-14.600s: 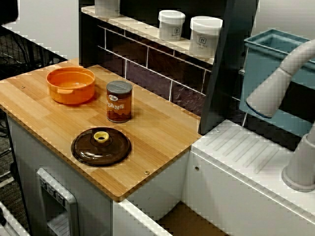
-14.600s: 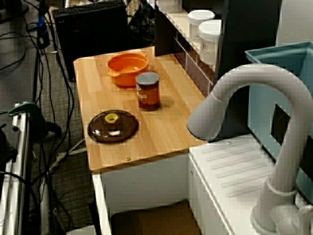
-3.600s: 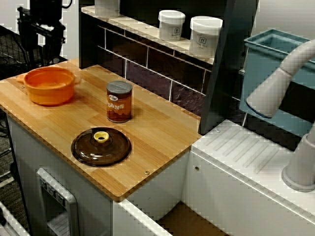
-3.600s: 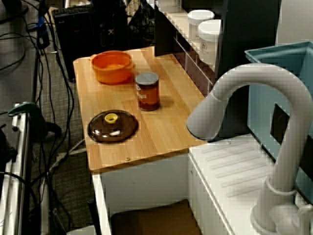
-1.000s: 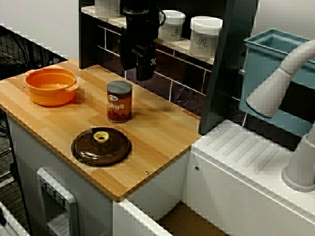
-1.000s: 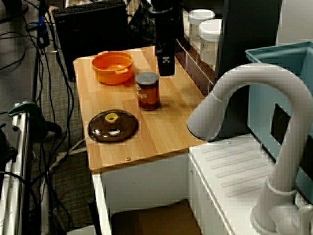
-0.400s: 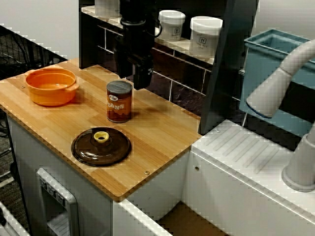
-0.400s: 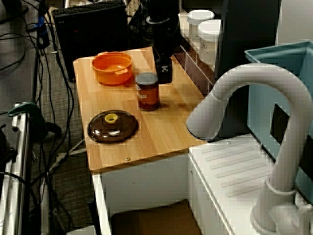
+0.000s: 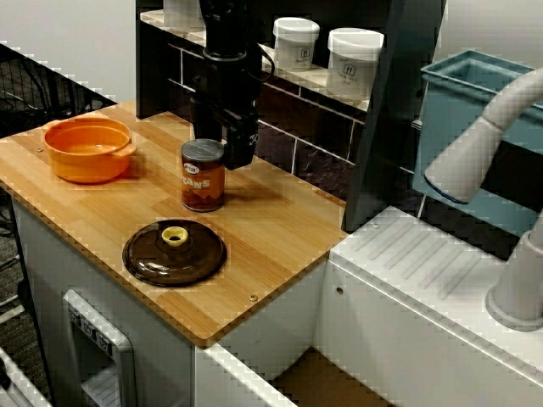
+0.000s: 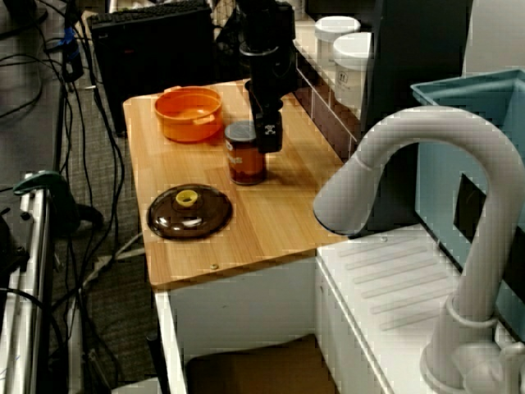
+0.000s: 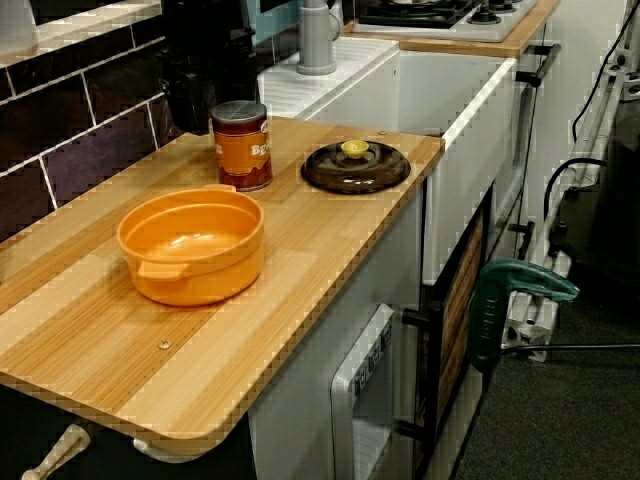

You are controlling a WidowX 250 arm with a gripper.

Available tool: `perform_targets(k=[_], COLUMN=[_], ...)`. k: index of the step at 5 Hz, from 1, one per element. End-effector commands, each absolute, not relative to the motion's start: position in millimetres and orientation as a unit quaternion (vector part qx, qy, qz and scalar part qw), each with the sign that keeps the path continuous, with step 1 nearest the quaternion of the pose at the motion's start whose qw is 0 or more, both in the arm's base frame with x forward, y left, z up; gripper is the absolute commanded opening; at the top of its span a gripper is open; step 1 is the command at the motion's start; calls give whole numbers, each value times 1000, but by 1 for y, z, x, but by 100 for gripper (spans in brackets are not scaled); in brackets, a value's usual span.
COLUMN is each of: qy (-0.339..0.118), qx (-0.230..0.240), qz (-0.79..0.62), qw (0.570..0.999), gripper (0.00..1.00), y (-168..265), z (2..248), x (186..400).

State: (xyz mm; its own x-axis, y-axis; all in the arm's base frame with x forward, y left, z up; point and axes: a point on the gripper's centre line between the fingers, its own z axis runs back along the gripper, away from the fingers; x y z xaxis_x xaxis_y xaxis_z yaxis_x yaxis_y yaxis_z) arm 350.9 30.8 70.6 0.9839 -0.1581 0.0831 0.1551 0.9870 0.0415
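Gripper (image 9: 219, 142) beside the bean can (image 9: 202, 181), which stands mid-counter (image 9: 280, 233), right of the orange bowl (image 9: 85, 151) (whether the jaws press cannot be told). Judged best: fingers centred, squeezing squarely, can kept upright.

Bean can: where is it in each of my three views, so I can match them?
View from the counter's front: bean can left of centre, just above the brown lid.
View from over the tap: bean can upper centre, up-right of the brown lid.
View along the counter: bean can upper left, left of the brown lid.
Shared landmark: the yellow-knobbed brown lid.
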Motion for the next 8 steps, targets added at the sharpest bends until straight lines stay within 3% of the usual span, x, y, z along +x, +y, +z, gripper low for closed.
perform_targets(k=[1, 6, 8], qy=[-57, -53, -41], qx=[31, 31, -3], qz=[-65, -32, -38], qw=[996, 998, 998], gripper=[100, 100, 100], y=[52, 109, 96], z=[87, 94, 100], x=[333, 293, 298])
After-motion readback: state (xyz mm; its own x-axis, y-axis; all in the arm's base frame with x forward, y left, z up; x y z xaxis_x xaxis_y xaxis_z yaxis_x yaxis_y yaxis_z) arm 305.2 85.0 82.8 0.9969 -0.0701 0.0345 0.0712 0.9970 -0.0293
